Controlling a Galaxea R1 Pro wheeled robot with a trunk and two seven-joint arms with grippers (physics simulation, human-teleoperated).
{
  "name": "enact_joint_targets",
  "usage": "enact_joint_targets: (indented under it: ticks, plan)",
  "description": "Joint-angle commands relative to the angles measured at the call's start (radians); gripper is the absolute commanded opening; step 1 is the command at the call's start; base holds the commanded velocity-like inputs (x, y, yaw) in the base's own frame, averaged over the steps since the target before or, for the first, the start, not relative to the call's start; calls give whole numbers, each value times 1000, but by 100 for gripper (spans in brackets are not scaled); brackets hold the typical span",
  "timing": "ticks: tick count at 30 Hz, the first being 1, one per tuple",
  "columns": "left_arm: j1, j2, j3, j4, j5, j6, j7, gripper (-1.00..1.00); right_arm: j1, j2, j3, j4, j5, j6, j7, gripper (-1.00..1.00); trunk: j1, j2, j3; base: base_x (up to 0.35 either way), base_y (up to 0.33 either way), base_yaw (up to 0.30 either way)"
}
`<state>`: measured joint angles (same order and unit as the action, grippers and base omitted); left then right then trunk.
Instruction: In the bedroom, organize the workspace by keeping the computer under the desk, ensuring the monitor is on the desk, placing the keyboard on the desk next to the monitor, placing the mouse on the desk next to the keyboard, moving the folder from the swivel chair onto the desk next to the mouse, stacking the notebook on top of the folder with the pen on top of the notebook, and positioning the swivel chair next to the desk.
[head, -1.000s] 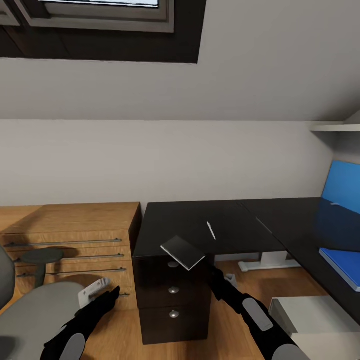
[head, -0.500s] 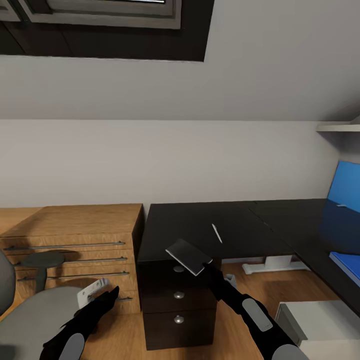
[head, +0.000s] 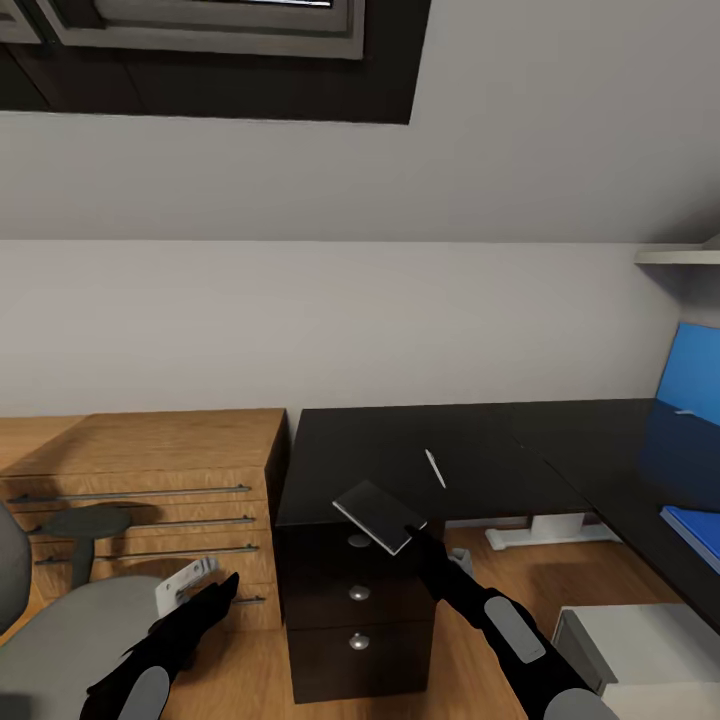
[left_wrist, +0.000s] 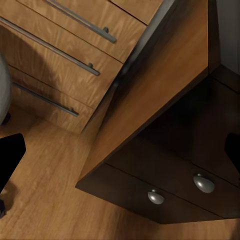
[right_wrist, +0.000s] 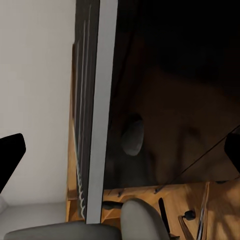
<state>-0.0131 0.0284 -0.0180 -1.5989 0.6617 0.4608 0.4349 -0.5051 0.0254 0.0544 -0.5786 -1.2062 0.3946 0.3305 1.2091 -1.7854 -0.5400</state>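
Observation:
My right gripper is open around the edge of the grey notebook, which hangs tilted over the front edge of the black desk; the right wrist view catches the notebook nearly edge-on. A white pen lies on the desk just behind it. The blue folder rests on the desk's right wing. At the left stands the grey swivel chair, and my left gripper hovers open by its seat's front. A light grey computer sits on the floor at lower right. Monitor, keyboard and mouse are out of view.
The desk's dark drawer unit with silver knobs stands right in front of me, against a light-wood cabinet on its left. A blue wall panel and a white shelf are at the right, under a sloped ceiling.
Since one second ago the whole picture has shifted slightly right, so the camera turned a little left. Both arms keep their places in the picture, and the notebook stays about where it was on the desk.

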Motion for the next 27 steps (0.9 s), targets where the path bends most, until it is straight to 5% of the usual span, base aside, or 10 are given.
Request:
enact_joint_targets:
  ticks: [1,27]
  plan:
    - [-1,1,-2,-1,10,1,10,100,0,0,1,0,-6,3,1,100,0,-1,-1,0,0,0]
    - [-1,1,-4,-2,10,1,8,100,0,-1,2,0,-6,3,1,100,0,-1,-1,21,31,0]
